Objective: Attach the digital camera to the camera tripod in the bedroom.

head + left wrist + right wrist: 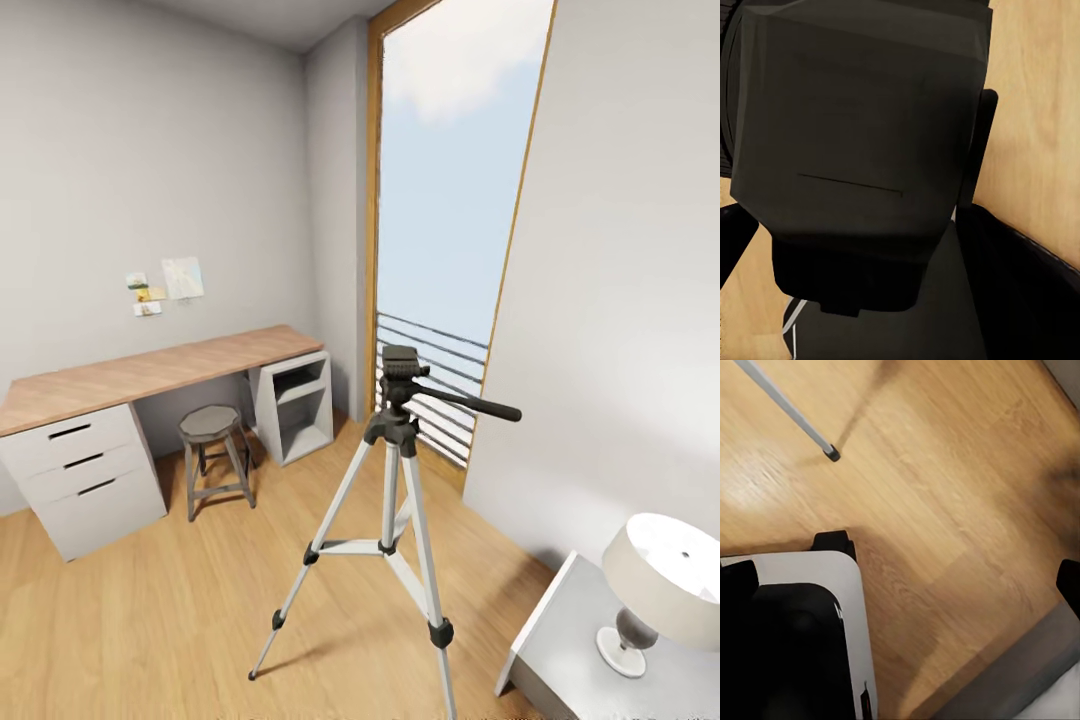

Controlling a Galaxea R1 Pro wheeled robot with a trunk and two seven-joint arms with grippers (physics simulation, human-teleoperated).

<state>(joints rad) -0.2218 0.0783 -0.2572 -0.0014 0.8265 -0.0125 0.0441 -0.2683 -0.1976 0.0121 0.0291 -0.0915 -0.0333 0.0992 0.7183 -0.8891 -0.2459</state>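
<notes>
The camera tripod (393, 480) stands on the wood floor in the middle of the head view, silver legs spread, its black head (402, 366) bare and its pan handle (468, 403) pointing right. Close up in the left wrist view is a dark boxy body, the digital camera (862, 105), with my left gripper (855, 202) shut on it; one black finger (980, 142) presses its side. My right gripper (904, 585) hangs open over the floor, near one tripod foot (831, 452).
A wood-topped desk (150, 372) with white drawers runs along the left wall, with a small grey stool (213, 428) in front of it. A tall wood-framed window (450, 200) is behind the tripod. A white nightstand (560, 640) with a lamp (660, 580) sits at lower right.
</notes>
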